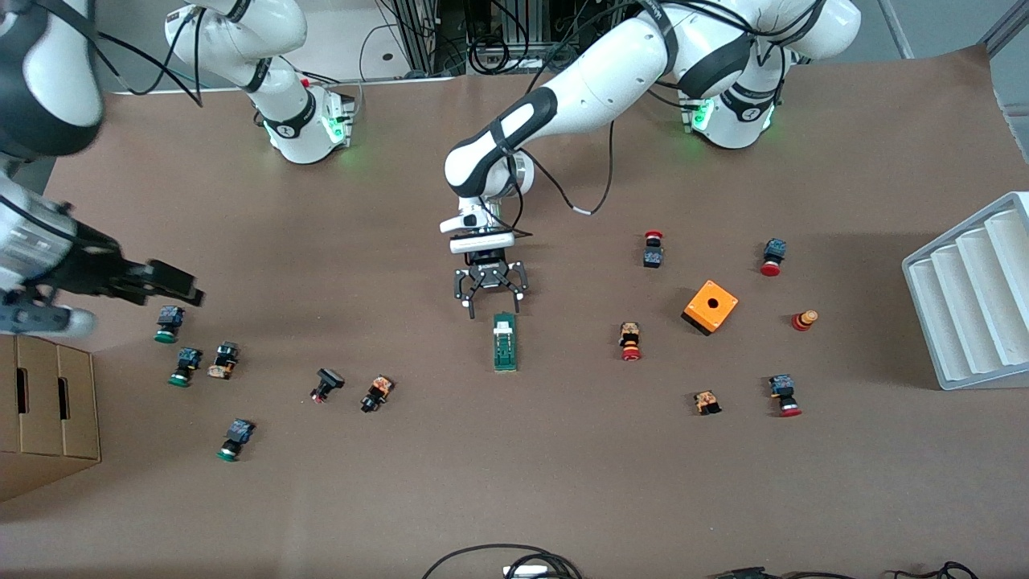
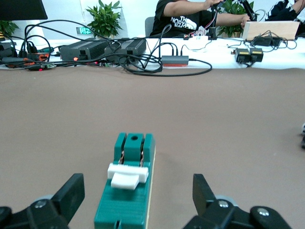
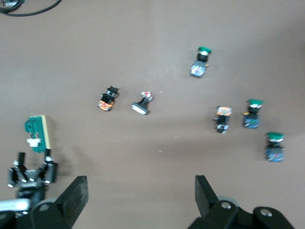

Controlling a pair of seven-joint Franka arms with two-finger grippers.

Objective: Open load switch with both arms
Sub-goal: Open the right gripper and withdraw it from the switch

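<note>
You have the load switch (image 1: 505,342) lying flat near the middle of the table (image 1: 514,482), long axis running toward the front camera, its white lever (image 2: 125,174) at the end nearest the left gripper (image 1: 491,299). That gripper hangs low just at the lever end with its jaws spread wide and nothing between them; in the left wrist view the green body sits between the two fingers (image 2: 70,193), slightly off toward one of them. Centre it before you go down, so both fingers meet the narrow sides together and the block does not twist. Take it by the body, clear of the lever, since the lever is probably what the other arm must work. The right gripper (image 1: 173,284) is up high over the group of green-capped push-buttons (image 1: 181,366) toward the right arm's end of the table, jaws also wide apart and empty, well away from the switch. Bring it across only once the left hold is firm, and keep its path above the loose buttons.
</note>
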